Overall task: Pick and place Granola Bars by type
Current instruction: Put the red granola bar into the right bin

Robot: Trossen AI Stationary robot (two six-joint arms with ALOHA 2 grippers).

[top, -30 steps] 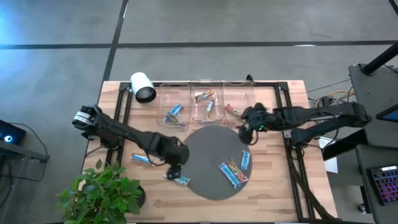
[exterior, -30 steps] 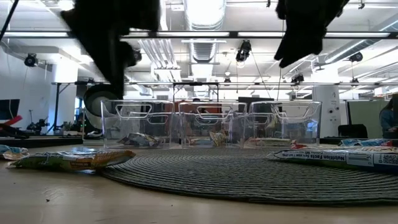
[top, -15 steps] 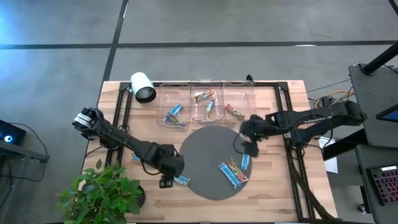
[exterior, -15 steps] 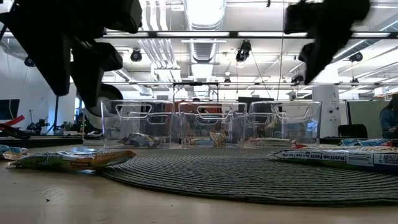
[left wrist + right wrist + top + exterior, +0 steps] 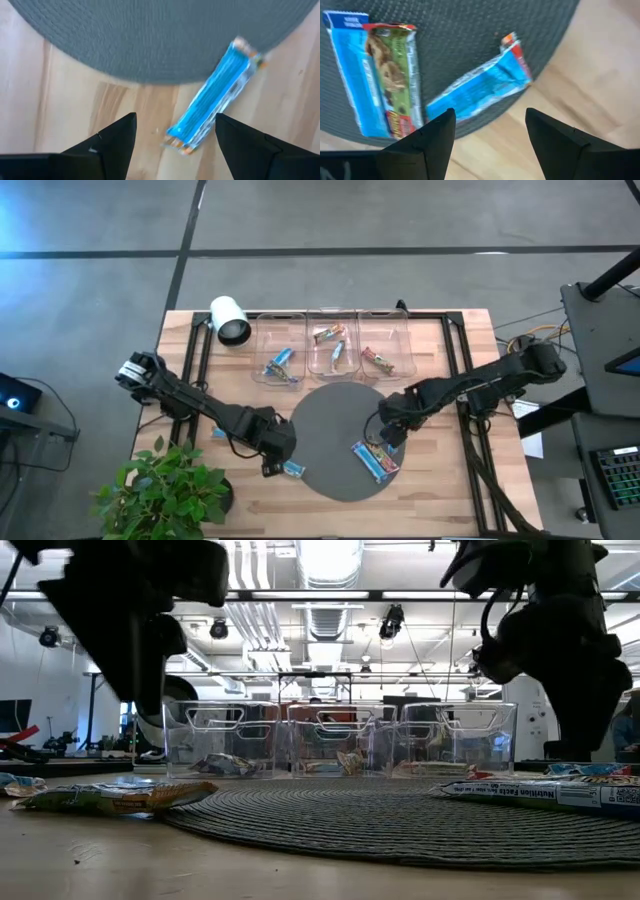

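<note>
- The left hand point(image 5: 270, 468) is hovering over the near-left rim of the round grey mat point(image 5: 335, 420), fingers spread wide and gripping nothing.
- A blue bar point(image 5: 212, 97) is lying just ahead of those fingers, half on the mat's edge and half on the wooden worktop point(image 5: 440, 480). To take it cleanly, the hand should be turning so the fingers straddle the bar's narrow width, then dropping straight down until they are almost brushing the wood.
- Another blue bar point(image 5: 226, 436) is lying on the worktop farther left, close to the left arm.
- Three clear bins point(image 5: 334, 346) are standing along the far side, each already holding bars: blue in the left one, tan in the middle, reddish in the right.
- The right hand point(image 5: 388, 436) is hanging over the mat's right part, fingers parted wide and empty.
- Below it a crumpled blue bar point(image 5: 480, 85) is straddling the mat's rim, with a green-and-tan bar point(image 5: 392, 70) lying on top of a blue bar point(image 5: 350, 80) beside it. I judge the lone blue bar the easier pick; closing across its middle should be avoiding the stacked pair.
</note>
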